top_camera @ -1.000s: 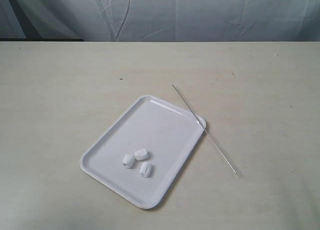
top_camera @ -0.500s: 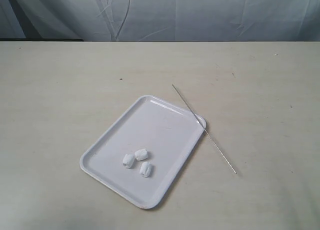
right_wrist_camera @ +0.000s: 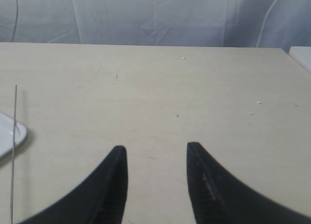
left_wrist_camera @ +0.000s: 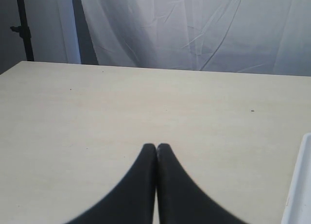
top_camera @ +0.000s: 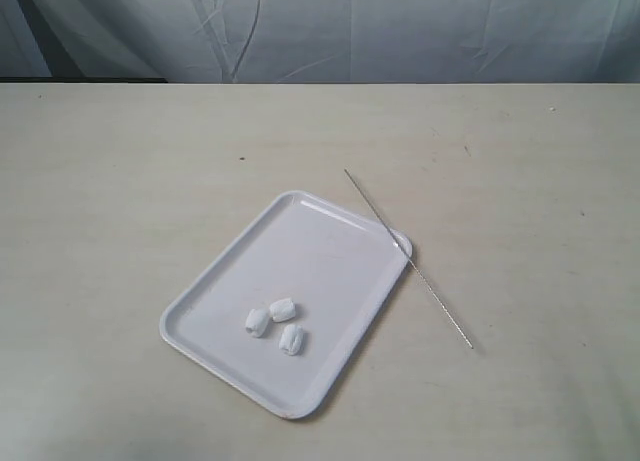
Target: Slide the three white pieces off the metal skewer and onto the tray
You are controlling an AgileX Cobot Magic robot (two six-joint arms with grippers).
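The three white pieces (top_camera: 275, 324) lie loose in a small cluster on the near part of the glossy white tray (top_camera: 300, 241). The thin metal skewer (top_camera: 408, 258) lies bare, resting across the tray's right corner and running onto the table. Neither gripper shows in the exterior view. In the left wrist view my left gripper (left_wrist_camera: 156, 146) is shut with nothing between its black fingers, and a strip of the tray's rim (left_wrist_camera: 299, 185) shows at the edge. My right gripper (right_wrist_camera: 154, 147) stands open over bare table, with the skewer (right_wrist_camera: 13, 151) and a tray corner (right_wrist_camera: 10, 134) off to one side.
A pale wooden table (top_camera: 120, 181) carries everything. A wrinkled grey-white cloth backdrop (top_camera: 400, 31) hangs behind its far edge. A dark stand pole (left_wrist_camera: 23, 27) shows at the backdrop in the left wrist view.
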